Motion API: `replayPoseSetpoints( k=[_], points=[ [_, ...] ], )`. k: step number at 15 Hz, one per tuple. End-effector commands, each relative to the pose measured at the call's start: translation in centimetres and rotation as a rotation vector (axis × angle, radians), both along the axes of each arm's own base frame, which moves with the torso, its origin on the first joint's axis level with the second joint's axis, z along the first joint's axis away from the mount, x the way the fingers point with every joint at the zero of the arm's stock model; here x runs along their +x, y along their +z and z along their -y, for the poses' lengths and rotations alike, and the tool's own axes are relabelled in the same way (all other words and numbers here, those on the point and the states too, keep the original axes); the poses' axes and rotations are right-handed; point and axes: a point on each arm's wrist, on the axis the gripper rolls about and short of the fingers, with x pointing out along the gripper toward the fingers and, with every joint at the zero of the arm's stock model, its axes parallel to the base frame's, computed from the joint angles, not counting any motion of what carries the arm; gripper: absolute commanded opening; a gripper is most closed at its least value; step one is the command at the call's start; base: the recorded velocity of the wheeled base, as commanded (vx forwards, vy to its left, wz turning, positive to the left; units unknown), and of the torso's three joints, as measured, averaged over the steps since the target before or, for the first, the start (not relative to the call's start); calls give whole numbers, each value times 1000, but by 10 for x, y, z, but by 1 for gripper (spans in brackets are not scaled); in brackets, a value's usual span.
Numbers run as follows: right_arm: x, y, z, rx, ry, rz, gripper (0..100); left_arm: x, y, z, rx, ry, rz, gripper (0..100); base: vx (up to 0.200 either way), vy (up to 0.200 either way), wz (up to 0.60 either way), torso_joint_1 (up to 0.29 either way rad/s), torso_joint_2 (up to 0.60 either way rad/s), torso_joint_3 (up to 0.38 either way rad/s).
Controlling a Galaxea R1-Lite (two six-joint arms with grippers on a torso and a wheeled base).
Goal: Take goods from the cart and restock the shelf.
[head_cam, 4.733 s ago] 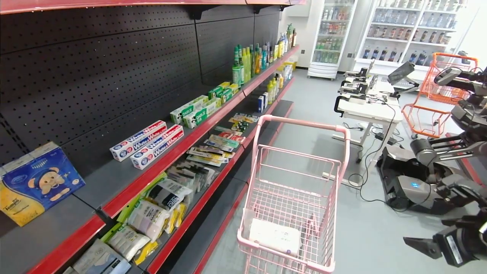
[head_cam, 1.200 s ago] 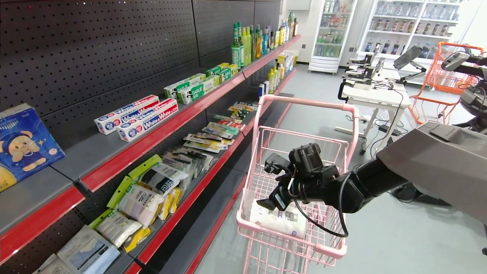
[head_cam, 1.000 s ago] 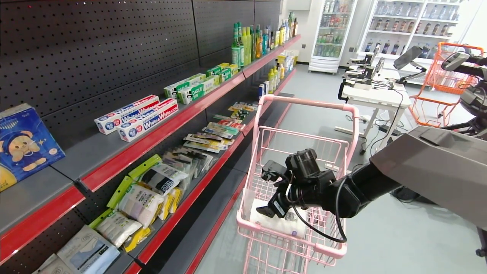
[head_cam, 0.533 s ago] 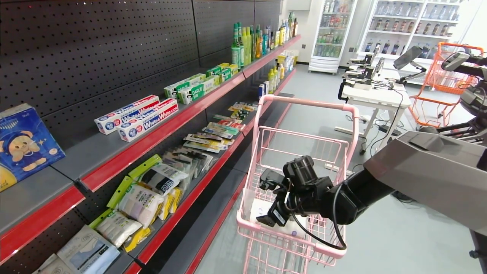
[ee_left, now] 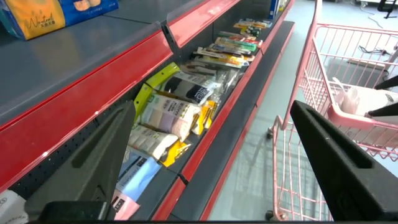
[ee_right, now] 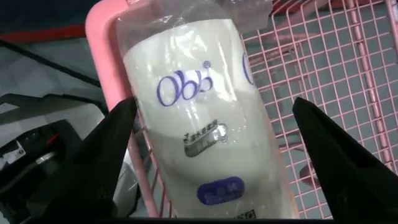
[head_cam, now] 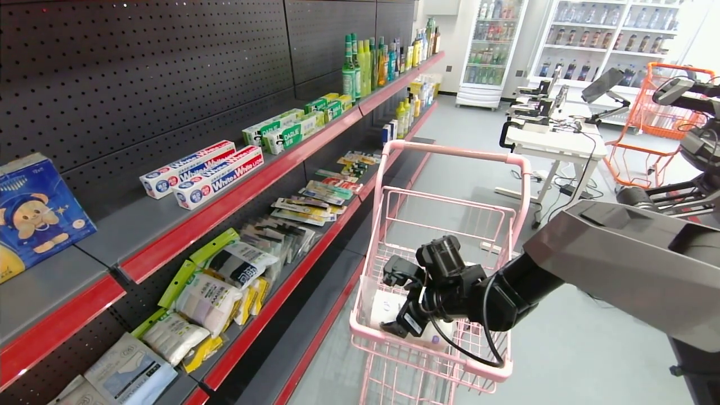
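A white plastic-wrapped package (head_cam: 388, 304) lies in the near left corner of the pink cart (head_cam: 450, 152). My right gripper (head_cam: 396, 326) is down inside the cart basket, over the package. In the right wrist view its fingers (ee_right: 112, 143) stand wide apart on either side of the package (ee_right: 205, 155), open, next to the cart's pink rim (ee_right: 102, 37). My left gripper (ee_left: 211, 168) is open with nothing in it and hangs in the aisle between the lower shelf (ee_left: 205, 87) and the cart (ee_left: 348, 118). The upper red-edged shelf (head_cam: 225, 208) has bare room beside the toothpaste boxes (head_cam: 202, 174).
A blue tissue pack (head_cam: 34, 208) sits at the shelf's near end, with green bottles (head_cam: 360, 79) farther along. Pouches (head_cam: 214, 298) fill the lower shelf. A white desk (head_cam: 551, 146), an orange cart (head_cam: 658, 118) and drink coolers (head_cam: 489, 50) stand across the grey floor.
The head view has shifted since the earliest frame. Over the last second my right arm has sunk lower into the cart, bringing the open gripper down around the package.
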Motion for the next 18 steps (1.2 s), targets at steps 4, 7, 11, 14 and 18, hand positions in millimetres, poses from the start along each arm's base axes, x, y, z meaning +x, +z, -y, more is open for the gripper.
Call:
replayPoseSetpoints(
  k=[4, 7, 11, 14, 18],
  points=[
    [11, -16, 0, -20, -20, -7, 100, 0, 0, 0, 0, 0, -1, 100, 0, 0, 0, 0, 0, 0],
    [10, -21, 3, -48, -10, -24, 100, 0, 0, 0, 0, 2, -1, 100, 0, 0, 0, 0, 0, 0],
    [20, -16, 7, -133, -42, -78, 100, 0, 0, 0, 0, -2, -1, 100, 0, 0, 0, 0, 0, 0],
    [37, -13, -8, -122, -34, -53, 100, 0, 0, 0, 0, 0, -1, 100, 0, 0, 0, 0, 0, 0],
    [38, -12, -14, -156, -28, -131, 100, 0, 0, 0, 0, -2, -1, 100, 0, 0, 0, 0, 0, 0]
  ],
)
